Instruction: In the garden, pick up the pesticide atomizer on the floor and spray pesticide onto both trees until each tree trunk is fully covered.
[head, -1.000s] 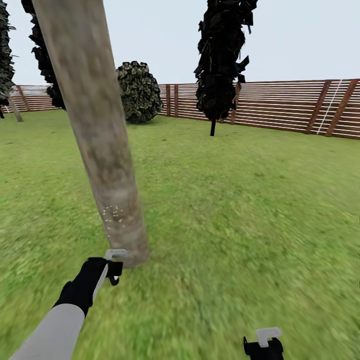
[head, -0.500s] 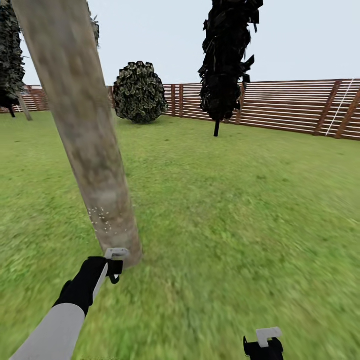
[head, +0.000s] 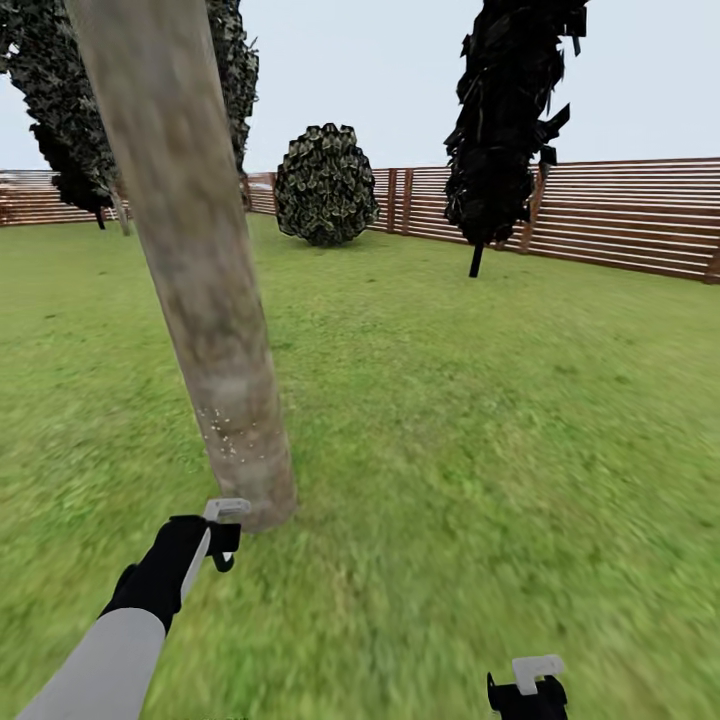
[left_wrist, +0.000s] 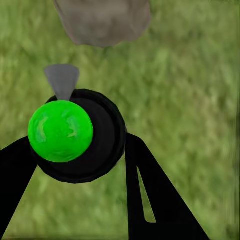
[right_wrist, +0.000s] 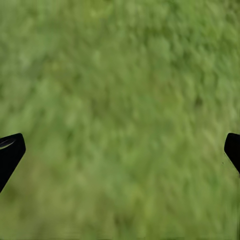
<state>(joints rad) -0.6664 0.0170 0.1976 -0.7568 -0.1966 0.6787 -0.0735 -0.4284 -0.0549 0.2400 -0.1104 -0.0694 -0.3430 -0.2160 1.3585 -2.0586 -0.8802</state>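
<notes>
A smooth, matt, mottled grey-brown bark is seen on the trunk (head: 190, 260). The fence (head: 620, 215) is made of brown wooden slats. The atomizer (left_wrist: 75, 135) looks like glossy green and black plastic.

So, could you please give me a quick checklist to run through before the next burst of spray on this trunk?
1. Atomizer in the left gripper: ok, both fingers sit against its black body.
2. Nozzle facing the tree trunk: ok, in the left wrist view the grey tip points at the trunk base.
3. Spray already on the trunk: not ok, only a small patch of white specks low down.
4. Far side of the trunk covered: cannot tell, hidden.
5. Right gripper free: ok, open over grass.
</notes>
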